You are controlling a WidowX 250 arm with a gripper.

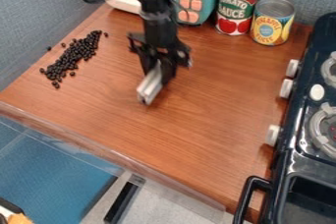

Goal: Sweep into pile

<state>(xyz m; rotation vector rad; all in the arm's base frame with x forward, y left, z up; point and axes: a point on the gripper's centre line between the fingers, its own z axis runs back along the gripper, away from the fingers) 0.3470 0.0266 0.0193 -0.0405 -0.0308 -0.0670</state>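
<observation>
A brown counter [210, 125] stretches from my pincer [156, 76] to the black stove [294, 165]; loose black beans [72, 57] lie near its wall-side edge. Beside them, mid-counter, a pale gray piece [151, 87] sits at my pincer's end; whether clenched, I cannot tell.

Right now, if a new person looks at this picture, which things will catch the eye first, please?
Probably first the dark end effector, low over the middle of the wooden counter, with a pale, narrow piece at its lower end. Next come the small black beads or beans, lying in a slanting patch at the counter's left side, a few of them apart. The red-labelled can also stands out at the back.
</observation>
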